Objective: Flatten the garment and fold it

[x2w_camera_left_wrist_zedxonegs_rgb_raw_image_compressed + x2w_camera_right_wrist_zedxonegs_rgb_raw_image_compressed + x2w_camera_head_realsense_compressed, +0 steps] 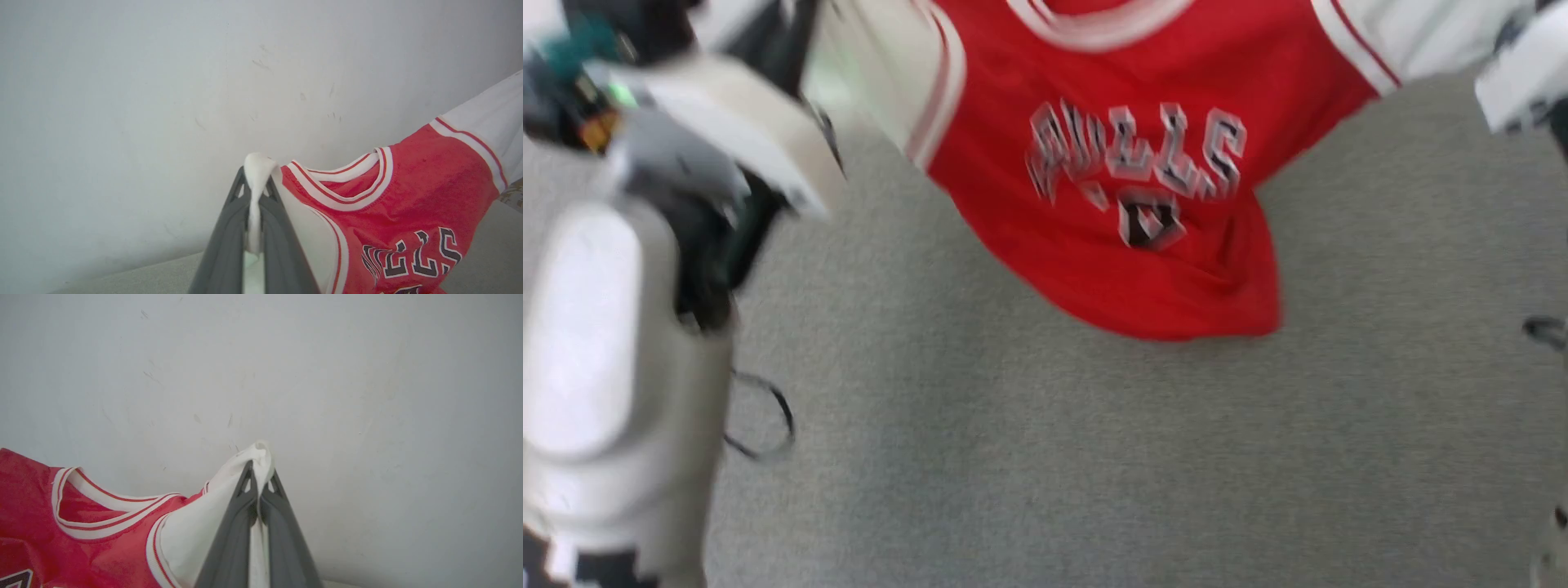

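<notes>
Held: garment, by both white sleeves.
Tools: left gripper, fingers together, clamped on sleeve cloth; right gripper, fingers together, clamped on the other sleeve. The garment is spread between them above the grey surface, lettering showing; hem contact with that surface: cannot tell.

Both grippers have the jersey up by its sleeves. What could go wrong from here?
1. The red jersey T-shirt with white sleeves hangs from small tufts of sleeve pinched in the left gripper and right gripper; a tug could pull one free.
2. Its red body sags between them and the lower hem looks bunched, so it may land creased on the grey surface.
3. The head view is blurred, so judging the laydown is hard.
</notes>
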`<state>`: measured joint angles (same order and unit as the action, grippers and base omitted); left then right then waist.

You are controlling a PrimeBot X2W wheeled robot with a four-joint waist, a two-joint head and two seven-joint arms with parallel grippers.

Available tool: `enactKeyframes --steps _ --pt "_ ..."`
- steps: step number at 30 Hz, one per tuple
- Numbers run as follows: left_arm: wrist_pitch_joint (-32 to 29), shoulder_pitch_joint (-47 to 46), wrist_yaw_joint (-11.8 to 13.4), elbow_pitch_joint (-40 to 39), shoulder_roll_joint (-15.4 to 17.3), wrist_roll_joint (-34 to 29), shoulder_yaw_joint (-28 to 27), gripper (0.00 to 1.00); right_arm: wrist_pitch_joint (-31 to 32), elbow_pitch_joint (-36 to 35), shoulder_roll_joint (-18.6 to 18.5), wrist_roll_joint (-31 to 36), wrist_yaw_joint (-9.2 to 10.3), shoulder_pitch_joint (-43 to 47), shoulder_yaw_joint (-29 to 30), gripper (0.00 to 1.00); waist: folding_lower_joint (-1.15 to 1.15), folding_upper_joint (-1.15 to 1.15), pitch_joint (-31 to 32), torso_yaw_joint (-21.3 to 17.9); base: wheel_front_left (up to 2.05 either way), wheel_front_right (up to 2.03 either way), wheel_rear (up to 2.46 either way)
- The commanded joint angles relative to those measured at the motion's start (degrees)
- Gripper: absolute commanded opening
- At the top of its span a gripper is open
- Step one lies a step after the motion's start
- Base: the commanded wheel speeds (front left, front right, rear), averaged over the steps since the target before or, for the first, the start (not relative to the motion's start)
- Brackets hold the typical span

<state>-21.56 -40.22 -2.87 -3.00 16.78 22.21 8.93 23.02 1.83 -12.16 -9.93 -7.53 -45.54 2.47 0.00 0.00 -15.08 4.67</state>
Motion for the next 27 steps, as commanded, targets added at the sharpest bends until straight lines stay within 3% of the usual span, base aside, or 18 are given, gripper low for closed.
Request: enactKeyframes --steps 1,9,18,27 --pt "-1.0 -4.7 -0.3 1.9 0.9 -1.0 -0.1 0.0 -0.1 0.5 -0.3 -0.1 0.04 -3.6 -1.3 0.0 0.0 0.0 5.5 -4.6 0.0 0.0 0.0" --pt "-6.0 -18.2 -0.9 9.8 4.3 -3.7 0.7 0.0 2.2 4.9 -1.6 0.5 0.04 -14.6 -5.6 0.0 0.0 0.0 7.6 -8.3 0.0 0.0 0.0" --pt "-11.1 -25.0 -0.3 13.6 5.1 -3.5 0.8 0.0 5.7 9.5 -1.6 -0.1 0.04 -20.4 -7.7 0.0 0.0 0.0 4.7 -10.3 0.0 0.0 0.0" --pt "-10.8 -36.6 1.4 16.3 5.3 -4.1 -0.4 0.0 6.8 12.0 -1.8 2.8 0.04 -28.5 -7.8 0.0 0.0 0.0 -7.6 -11.1 0.0 0.0 0.0"
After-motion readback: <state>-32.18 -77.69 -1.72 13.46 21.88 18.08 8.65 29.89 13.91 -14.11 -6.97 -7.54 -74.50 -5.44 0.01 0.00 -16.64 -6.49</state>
